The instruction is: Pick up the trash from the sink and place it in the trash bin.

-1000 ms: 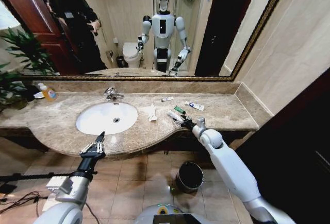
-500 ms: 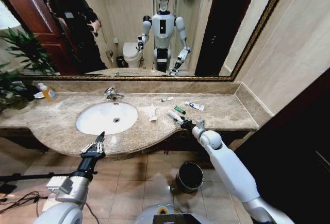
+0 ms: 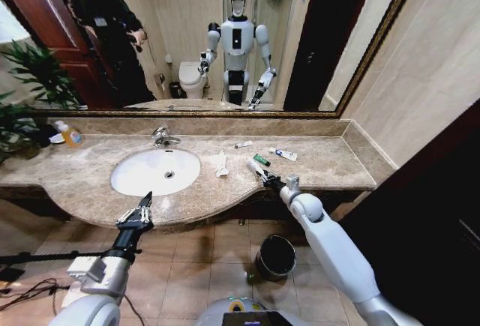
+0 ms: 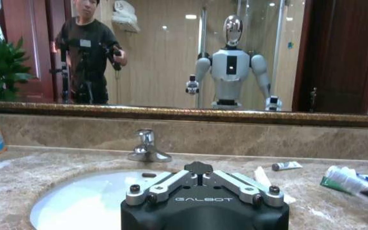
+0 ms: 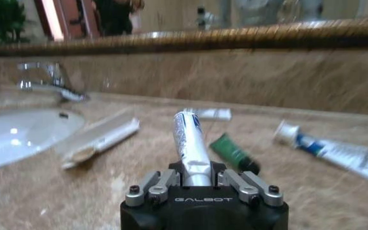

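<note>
— What moved since a moment ago?

— My right gripper (image 3: 267, 178) had lifted a little, and the white tube (image 3: 257, 168) went up with it. My fingers were squeezed tight on its cap end, above the front edge of the countertop (image 3: 90, 183).

— Was there room around it?

— Yes. Bare marble lay on both sides. A tiny green tube (image 3: 261, 160) was just beside it, a white-and-blue toothpaste tube (image 3: 284, 154) farther back, and a tissue (image 3: 220, 163) near the sink (image 3: 156, 171).

— What was in the sink?

— No trash that I could see. The trash bin (image 3: 276, 255) stood on the floor below the counter. I could not tell what was inside.

— And your other arm?

— My left gripper (image 3: 138, 213) waited in front of the sink, fingers nearly together, holding nothing.
</note>
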Controlling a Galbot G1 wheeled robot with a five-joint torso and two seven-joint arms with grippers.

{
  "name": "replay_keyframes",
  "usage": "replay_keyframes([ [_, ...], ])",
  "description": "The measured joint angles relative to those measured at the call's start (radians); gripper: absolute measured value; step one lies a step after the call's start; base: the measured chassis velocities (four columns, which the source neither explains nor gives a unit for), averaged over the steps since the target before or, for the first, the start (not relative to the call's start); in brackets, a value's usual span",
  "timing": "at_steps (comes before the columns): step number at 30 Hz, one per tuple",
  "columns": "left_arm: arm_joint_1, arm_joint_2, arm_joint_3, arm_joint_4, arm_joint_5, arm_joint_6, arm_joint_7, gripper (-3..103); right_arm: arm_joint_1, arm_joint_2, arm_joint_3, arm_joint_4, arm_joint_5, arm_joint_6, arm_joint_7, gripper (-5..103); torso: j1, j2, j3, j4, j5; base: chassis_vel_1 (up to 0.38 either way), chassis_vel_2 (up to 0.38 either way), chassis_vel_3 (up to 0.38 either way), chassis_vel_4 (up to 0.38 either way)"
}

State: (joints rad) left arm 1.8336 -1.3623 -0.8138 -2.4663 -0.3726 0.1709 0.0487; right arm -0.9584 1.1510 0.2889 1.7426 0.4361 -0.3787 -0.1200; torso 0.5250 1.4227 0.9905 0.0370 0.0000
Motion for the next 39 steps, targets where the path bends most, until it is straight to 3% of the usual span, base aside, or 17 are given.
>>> replay_keyframes([
  [10, 0.0, 0.0, 0.0, 0.0, 0.0, 0.0, 0.0, 0, -0.29, -0.084, 0.206, 0.254, 0.053, -0.003, -0.016, 25, 0.0, 0.0, 0.0, -0.0004, 0.0001, 0.0, 0.0, 0.0, 0.0],
  [24, 0.0, 0.0, 0.0, 0.0, 0.0, 0.0, 0.0, 0, -0.542, -0.042, 0.298, 0.316, 0.023, 0.055, -0.064, 25, 0.0, 0.0, 0.0, -0.0002, 0.0, 0.0, 0.0, 0.0, 0.0],
  [29, 0.0, 0.0, 0.0, 0.0, 0.0, 0.0, 0.0, 0, -0.577, -0.002, 0.279, 0.247, -0.066, 0.114, -0.098, 25, 0.0, 0.0, 0.0, -0.0002, 0.0, 0.0, 0.0, 0.0, 0.0],
  [36, 0.0, 0.0, 0.0, 0.0, 0.0, 0.0, 0.0, 0, -0.539, 0.054, 0.25, 0.004, -0.171, 0.192, -0.116, 25, 0.0, 0.0, 0.0, -0.0001, 0.0001, 0.0, 0.0, 0.0, 0.0],
  [39, 0.0, 0.0, 0.0, 0.0, 0.0, 0.0, 0.0, 0, -0.485, 0.1, 0.248, -0.241, -0.249, 0.265, -0.113, 25, 0.0, 0.0, 0.0, -0.0002, -0.0002, 0.0, 0.0, 0.0, 0.0],
])
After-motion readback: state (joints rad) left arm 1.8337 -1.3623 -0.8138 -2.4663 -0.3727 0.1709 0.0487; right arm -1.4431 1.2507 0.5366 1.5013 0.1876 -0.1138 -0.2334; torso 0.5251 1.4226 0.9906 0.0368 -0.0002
